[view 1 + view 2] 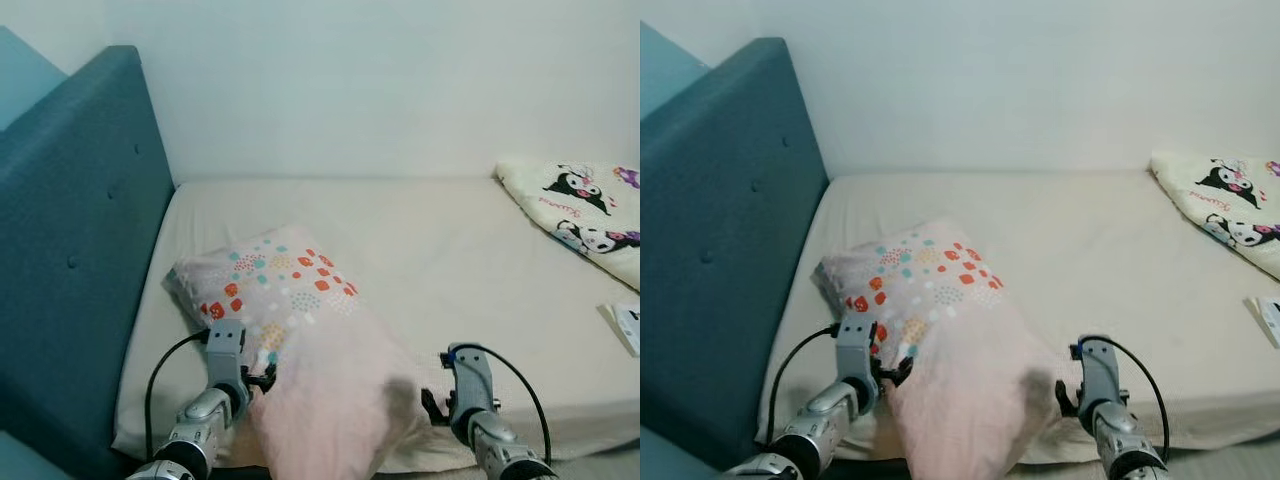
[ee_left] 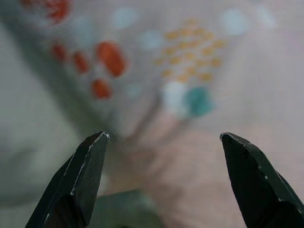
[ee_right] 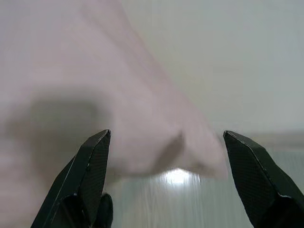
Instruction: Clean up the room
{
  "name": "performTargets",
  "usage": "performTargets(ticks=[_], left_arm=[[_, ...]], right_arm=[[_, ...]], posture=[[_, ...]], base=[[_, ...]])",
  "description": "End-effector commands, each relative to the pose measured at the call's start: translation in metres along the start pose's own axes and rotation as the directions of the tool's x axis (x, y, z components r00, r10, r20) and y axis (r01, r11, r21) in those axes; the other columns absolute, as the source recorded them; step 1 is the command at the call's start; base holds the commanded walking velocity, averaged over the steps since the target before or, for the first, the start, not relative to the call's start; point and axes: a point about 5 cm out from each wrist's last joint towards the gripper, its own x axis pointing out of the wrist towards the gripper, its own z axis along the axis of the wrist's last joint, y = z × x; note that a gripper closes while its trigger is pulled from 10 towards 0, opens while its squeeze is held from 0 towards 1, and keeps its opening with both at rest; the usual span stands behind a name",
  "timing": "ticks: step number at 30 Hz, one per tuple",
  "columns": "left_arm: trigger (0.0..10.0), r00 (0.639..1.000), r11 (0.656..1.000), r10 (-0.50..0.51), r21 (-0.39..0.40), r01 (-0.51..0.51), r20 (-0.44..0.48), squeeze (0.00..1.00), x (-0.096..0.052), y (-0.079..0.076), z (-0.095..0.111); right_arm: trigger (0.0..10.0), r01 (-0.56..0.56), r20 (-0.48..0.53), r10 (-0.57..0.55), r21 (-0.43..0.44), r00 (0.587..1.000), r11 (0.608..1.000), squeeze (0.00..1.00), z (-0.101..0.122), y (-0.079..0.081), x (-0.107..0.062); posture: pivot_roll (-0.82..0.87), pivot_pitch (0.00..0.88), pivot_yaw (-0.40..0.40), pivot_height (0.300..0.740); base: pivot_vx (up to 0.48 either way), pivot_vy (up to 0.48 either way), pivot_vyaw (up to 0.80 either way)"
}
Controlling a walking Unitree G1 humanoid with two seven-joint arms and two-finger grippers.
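Observation:
A pink pillow (image 1: 310,360) with red, teal and yellow dots lies on the cream mattress (image 1: 450,250), its near end hanging over the front edge. My left gripper (image 1: 262,378) is at the pillow's left side, open, with the dotted fabric (image 2: 156,85) just ahead of its fingers. My right gripper (image 1: 432,405) is at the pillow's right side, open too, facing the plain pink end (image 3: 118,95). Neither holds the pillow.
A teal padded headboard (image 1: 80,250) runs along the left. A cream blanket with black-and-white cartoon figures (image 1: 580,210) lies at the far right of the bed. A small white object (image 1: 628,325) sits at the right edge. White wall behind.

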Motion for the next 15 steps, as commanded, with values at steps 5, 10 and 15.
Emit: performTargets(ticks=[5,10,15], left_arm=[[10.0,0.995,0.994,0.095,-0.049,-0.096,-0.033,0.00,0.000,0.006,-0.003],[10.0,0.999,0.983,0.035,-0.178,-0.035,-0.005,0.00,0.003,0.002,0.005],[10.0,1.000,0.963,0.005,-0.270,0.000,0.016,0.00,0.004,0.000,0.010]], right_arm=[[10.0,-0.013,0.048,0.013,0.007,0.999,1.000,0.00,0.013,0.001,0.002],[10.0,-0.033,0.069,0.034,-0.013,0.997,0.999,0.00,0.028,0.002,0.005],[10.0,-0.027,0.115,0.026,0.007,0.993,1.000,0.00,0.042,-0.002,0.005]], posture=[[-0.01,0.023,-0.032,0.737],[-0.01,0.023,-0.034,0.727],[-0.02,0.023,-0.030,0.712]], base=[[0.000,-0.186,0.00],[0.000,0.000,0.00],[0.000,0.000,0.00]])
